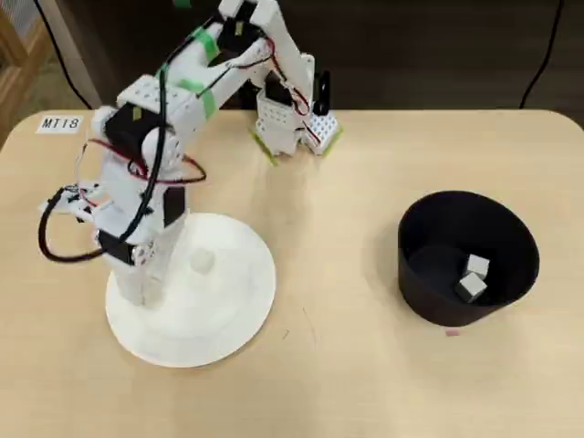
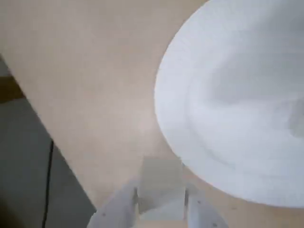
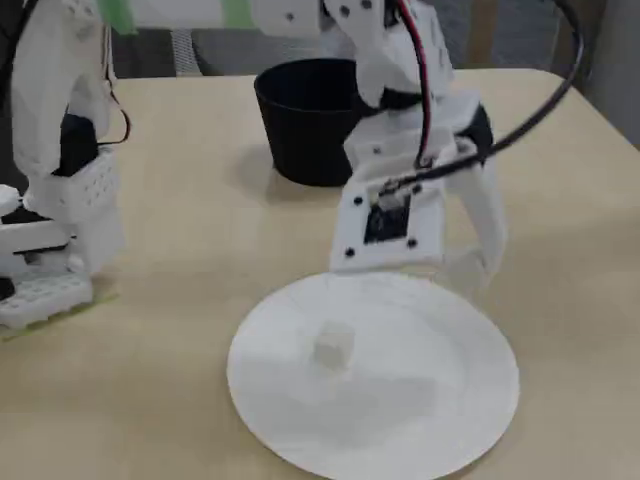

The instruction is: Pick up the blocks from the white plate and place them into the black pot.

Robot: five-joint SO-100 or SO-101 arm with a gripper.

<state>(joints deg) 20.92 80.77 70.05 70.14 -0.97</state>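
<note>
Slippage is the main risk here: the gripper has its jaws closed on a pale block, seen in the wrist view pinched between the two white fingers, and the block sits near the fingertips, so a quick swing could let it twist free and drop onto the table. In the fixed view the gripper hangs above the far right rim of the white plate; how high it has cleared is hard to judge, as the wrist picture is soft.

A second block lies loose near the plate's middle in the overhead view, and a low pass could knock it off the plate.

The black pot stands well apart to the right in the overhead view, with two blocks already inside. Its walls are tall, so a carry that stays low would strike the near wall and could tip the pot.

Bare tabletop lies between plate and pot, giving open room for the transfer. The arm's base sits at the table's far edge, clear of that path.
</note>
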